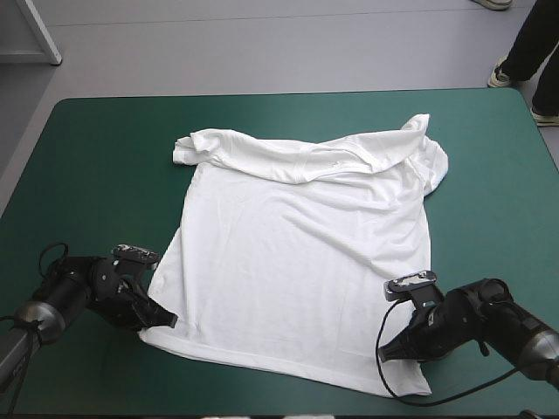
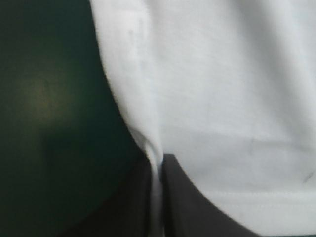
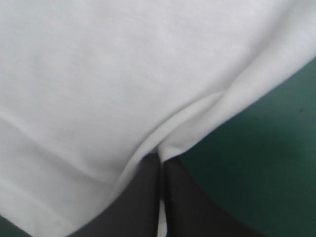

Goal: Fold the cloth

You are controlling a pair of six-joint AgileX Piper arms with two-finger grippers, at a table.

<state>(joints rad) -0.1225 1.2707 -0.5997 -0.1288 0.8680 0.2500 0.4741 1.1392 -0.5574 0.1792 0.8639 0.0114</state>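
The white T-shirt (image 1: 301, 253) lies spread almost flat on the teal-green cover, hem toward the near edge, its collar end and sleeves bunched at the far side. My left gripper (image 1: 164, 319) sits at the hem's near-left corner, fingers shut on the T-shirt, a fold of its edge (image 2: 154, 158) pinched between them. My right gripper (image 1: 393, 349) is at the hem's near-right corner, likewise shut on the T-shirt, with a ridge of cloth (image 3: 163, 145) rising from its fingertips. Both arms lie low on the table.
Bare teal-green cover (image 1: 96, 175) surrounds the T-shirt on the left, right and far sides. The table's near edge runs just behind both grippers.
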